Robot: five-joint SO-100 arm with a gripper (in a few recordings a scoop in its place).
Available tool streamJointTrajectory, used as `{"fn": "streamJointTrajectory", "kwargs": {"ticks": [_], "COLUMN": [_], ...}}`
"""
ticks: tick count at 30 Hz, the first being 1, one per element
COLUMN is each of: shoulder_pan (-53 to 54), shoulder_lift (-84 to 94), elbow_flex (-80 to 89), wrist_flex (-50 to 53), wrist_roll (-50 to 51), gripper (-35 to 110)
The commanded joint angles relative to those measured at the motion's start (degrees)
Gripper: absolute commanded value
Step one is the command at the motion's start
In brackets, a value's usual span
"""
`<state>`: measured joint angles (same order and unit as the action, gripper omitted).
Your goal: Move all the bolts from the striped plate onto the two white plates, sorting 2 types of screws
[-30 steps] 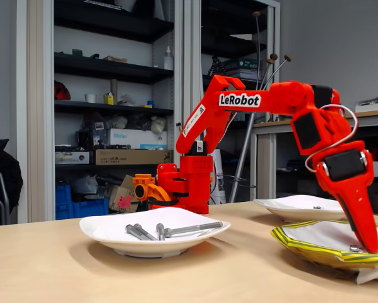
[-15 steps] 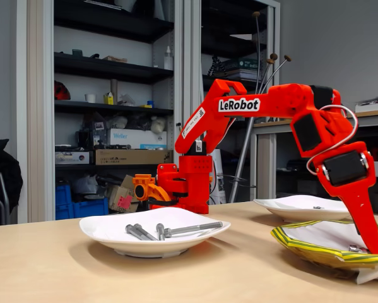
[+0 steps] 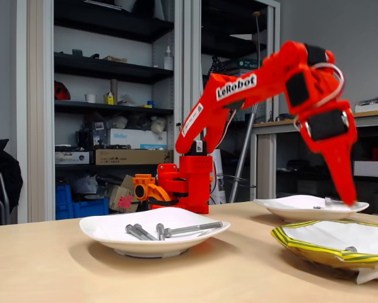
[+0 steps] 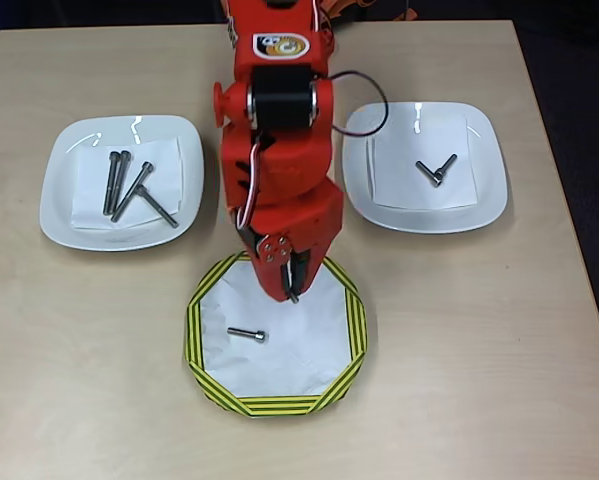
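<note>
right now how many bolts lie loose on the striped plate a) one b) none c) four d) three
a, the overhead view shows a single short bolt lying on the striped plate, left of centre in the picture, with the tool raised above the plate's upper part.
</note>
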<state>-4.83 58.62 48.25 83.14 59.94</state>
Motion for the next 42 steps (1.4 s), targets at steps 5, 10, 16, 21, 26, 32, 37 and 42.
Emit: {"fn": "streamJointTrajectory", "kwargs": {"ticks": [5, 10, 16, 21, 26, 32, 37, 42], "shoulder_pan": [-13.89, -23.99, -28.56, -22.5, -13.62, -3.96, -0.35, 1.23], "shoulder_lift": [34.28, 47.02, 55.55, 54.32, 45.18, 31.11, 19.51, 7.65], "elbow_flex": [41.57, 62.67, 74.44, 72.42, 61.17, 46.23, 33.84, 24.35], "wrist_flex": [-10.37, -19.6, -24.96, -31.9, -36.3, -41.84, -39.9, -37.0], "wrist_roll": [23.47, 38.85, 43.86, 29.09, 14.41, -1.58, -5.1, -11.95], "gripper": [0, 0, 10, 22, 21, 16, 17, 15]}}
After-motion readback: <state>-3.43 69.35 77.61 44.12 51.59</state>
